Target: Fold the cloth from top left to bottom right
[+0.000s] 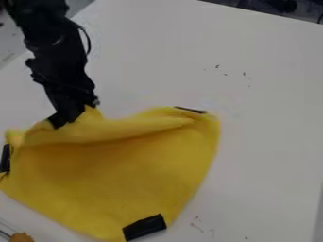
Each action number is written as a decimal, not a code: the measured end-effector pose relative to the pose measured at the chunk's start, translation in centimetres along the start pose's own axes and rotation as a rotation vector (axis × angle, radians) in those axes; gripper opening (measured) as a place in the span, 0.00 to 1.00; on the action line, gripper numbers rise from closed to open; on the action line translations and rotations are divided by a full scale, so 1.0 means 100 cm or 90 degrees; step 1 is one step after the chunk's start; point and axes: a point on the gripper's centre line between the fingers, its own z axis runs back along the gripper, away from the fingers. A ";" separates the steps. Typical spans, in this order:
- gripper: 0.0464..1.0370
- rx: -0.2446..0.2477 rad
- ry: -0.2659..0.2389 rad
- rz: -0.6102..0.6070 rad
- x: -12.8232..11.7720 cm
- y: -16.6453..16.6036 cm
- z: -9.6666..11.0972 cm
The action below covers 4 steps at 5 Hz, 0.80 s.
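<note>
One yellow cloth (126, 175) on the white table (265, 123), top-left part raised and pinched in the fingers of your gripper (67, 120); looks light, limp, apt to sag mid-fold, so you want that hold near the corner, carried low toward bottom right.

"Where's the top of the black arm (60, 56)?"

"The top edge cuts it off. The left edge cuts the yellow cloth (120, 170) and a black strip (5, 158)."

"What's that orange thing (22, 237) at the bottom left?"

"Can't tell. The bottom edge cuts it."

"And where the claw (65, 117) meets the cloth?"

"Too blurry."

"Those dark specks (217, 66) on the table (265, 132)?"

"Too tiny to tell."
</note>
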 end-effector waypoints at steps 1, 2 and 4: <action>0.03 -0.029 0.037 -0.007 -0.025 -0.012 -0.018; 0.03 -0.072 0.072 0.007 -0.049 -0.023 -0.042; 0.23 -0.084 0.102 0.022 -0.077 -0.049 -0.050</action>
